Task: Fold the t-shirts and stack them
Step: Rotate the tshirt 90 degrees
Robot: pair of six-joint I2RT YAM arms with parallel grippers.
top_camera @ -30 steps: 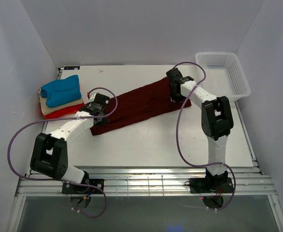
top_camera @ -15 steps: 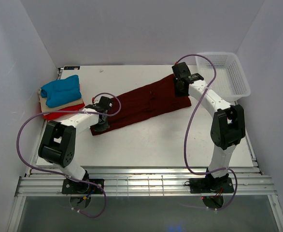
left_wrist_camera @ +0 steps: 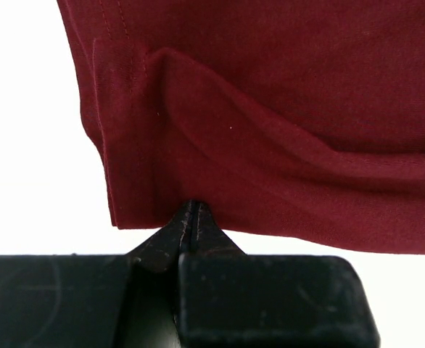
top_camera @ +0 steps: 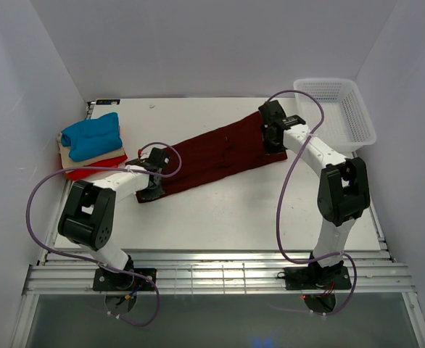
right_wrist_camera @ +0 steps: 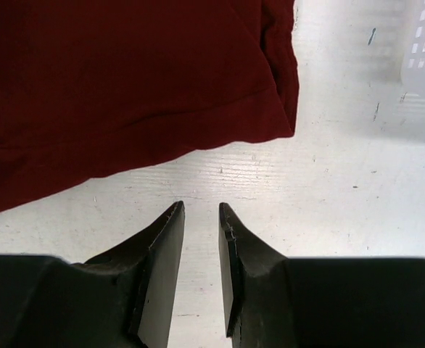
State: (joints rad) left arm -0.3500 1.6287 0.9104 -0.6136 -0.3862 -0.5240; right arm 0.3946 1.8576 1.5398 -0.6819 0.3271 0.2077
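Observation:
The dark maroon t-shirt [top_camera: 220,156] lies as a long strip slanting across the table. My left gripper [top_camera: 155,190] is at its near-left corner. In the left wrist view the left gripper [left_wrist_camera: 191,206] is shut, its tips pinched on the near edge of the maroon cloth [left_wrist_camera: 270,109] beside the stitched hem. My right gripper [top_camera: 276,147] hovers at the strip's right end. In the right wrist view the right gripper [right_wrist_camera: 201,206] is open and empty over bare table, just short of the shirt's corner [right_wrist_camera: 125,72]. Folded blue [top_camera: 91,136], beige [top_camera: 105,154] and red-orange [top_camera: 89,170] t-shirts are stacked at the far left.
A white mesh basket [top_camera: 359,136] stands at the far right corner, and its edge [right_wrist_camera: 423,43] shows in the right wrist view. Purple cables loop off both arms. Side walls close in the table on the left and right.
My left arm has folded back. Its shut gripper has lowered at the shirt's left end. The right gripper has shifted slightly at the shirt's right end.

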